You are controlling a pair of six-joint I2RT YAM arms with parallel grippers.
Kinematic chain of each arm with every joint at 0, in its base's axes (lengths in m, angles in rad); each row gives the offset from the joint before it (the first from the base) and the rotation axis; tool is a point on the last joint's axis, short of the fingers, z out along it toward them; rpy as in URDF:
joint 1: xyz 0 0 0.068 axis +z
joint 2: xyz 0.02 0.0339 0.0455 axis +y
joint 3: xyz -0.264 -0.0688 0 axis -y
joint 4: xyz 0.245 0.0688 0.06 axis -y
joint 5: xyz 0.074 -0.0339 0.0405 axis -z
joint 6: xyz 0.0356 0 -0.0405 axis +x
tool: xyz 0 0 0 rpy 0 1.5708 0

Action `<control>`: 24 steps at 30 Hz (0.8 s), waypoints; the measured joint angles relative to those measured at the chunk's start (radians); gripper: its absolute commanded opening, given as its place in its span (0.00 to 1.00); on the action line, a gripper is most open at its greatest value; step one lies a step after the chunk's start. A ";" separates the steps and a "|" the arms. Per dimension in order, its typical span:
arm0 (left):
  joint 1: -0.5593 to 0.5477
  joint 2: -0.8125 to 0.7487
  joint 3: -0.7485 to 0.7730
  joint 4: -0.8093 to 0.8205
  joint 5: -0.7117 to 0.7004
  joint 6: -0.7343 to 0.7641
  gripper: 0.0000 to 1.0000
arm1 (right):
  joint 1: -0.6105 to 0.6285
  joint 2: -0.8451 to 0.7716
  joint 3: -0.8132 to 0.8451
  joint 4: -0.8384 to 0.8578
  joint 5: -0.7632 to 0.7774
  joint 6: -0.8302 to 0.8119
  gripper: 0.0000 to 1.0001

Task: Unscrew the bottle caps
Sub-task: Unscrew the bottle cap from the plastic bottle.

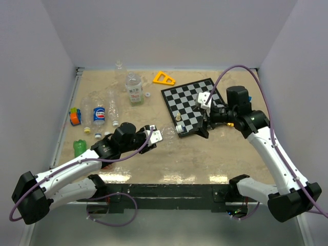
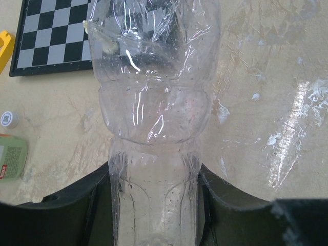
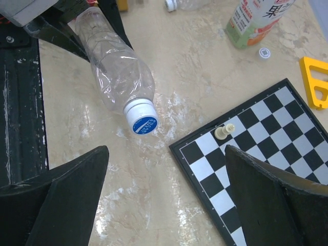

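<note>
Left claw (image 1: pixel 154 136) (image 2: pixel 154 215): your fingers (image 2: pixel 72 210) are pressed against the lower body of a clear bottle (image 1: pixel 165 134) (image 2: pixel 154 102) (image 3: pixel 115 66), one on each side. The bottle runs straight out ahead of this claw, neck end farthest from it.

Cap (image 3: pixel 141 118): white with a blue top, seated on the neck of the held bottle, at the end away from your left claw. It sits just ahead of your right claw's gap, facing it. Whether it touches the table (image 1: pixel 225 154) you cannot tell.

Right claw (image 1: pixel 193 134) (image 3: pixel 164 205): fingers (image 3: pixel 61 195) spread wide, nothing between them. It hangs over the near corner of the board (image 1: pixel 192 100) (image 3: pixel 266 138) (image 2: pixel 51 36), opposite your left claw.

Pawn (image 3: pixel 224 131): pale, upright on the board near that corner, just ahead of your right claw and beside the cap.

Labelled bottle (image 1: pixel 134 88) (image 3: pixel 256 20): white, green and orange, well beyond both claws.

Loose cap (image 1: pixel 147 94) (image 3: pixel 264 52) (image 2: pixel 8 119): white, on the table just beside the labelled bottle.

Yellow triangle (image 1: pixel 164 78) (image 3: pixel 315 82): flat on the table, beyond the board from your right claw.

Cola bottle (image 1: pixel 99 114): lying well out to the side of your left claw, away from your right claw.

Green bottle (image 1: pixel 79 147): beside your left arm, behind the claw.
</note>
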 measured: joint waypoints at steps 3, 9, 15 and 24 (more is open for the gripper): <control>0.000 0.000 0.000 0.000 -0.002 0.000 0.00 | -0.017 0.006 0.017 -0.007 -0.012 0.002 0.98; 0.000 0.000 0.000 0.000 -0.004 0.000 0.00 | -0.035 0.037 0.052 -0.029 -0.040 0.000 0.97; 0.000 0.000 0.000 0.000 -0.006 0.000 0.00 | -0.035 0.072 0.060 -0.049 -0.061 0.003 0.93; 0.000 0.000 0.000 0.000 -0.006 0.000 0.00 | -0.023 0.165 0.061 -0.051 -0.105 0.006 0.86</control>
